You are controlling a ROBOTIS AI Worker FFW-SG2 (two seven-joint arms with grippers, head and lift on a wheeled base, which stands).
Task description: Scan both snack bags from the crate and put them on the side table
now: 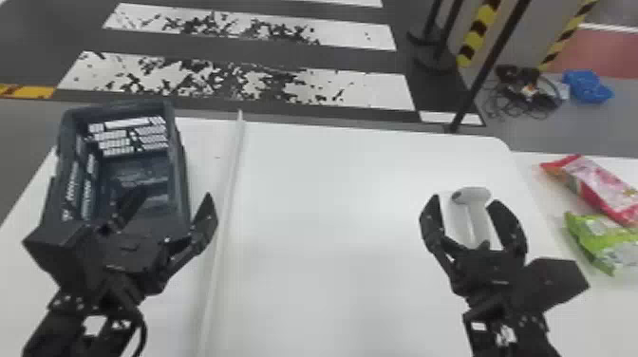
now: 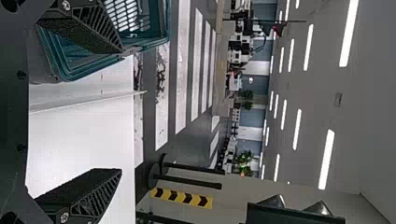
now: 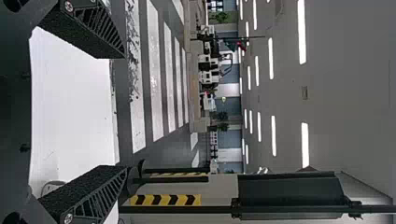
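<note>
Both bags are out of the crate (image 1: 180, 166): you have the red bag (image 1: 588, 185) and the green bag (image 1: 603, 244) lying side by side on the side table (image 1: 550, 201), to your right. Step, as judged: placing done, closing stage; whether both scans registered, you cannot tell. The scanner (image 1: 476, 195) is on the main table (image 1: 332, 199), seen between the parted fingers of your right gripper (image 1: 465, 200). Your left gripper (image 1: 174, 195), by the crate, also has its fingers apart, nothing clamped. Next move, probably: back the right gripper off straight, lest a finger knock the scanner; leave the bags alone. Labels: coloured print on both bags, no wording legible.
</note>
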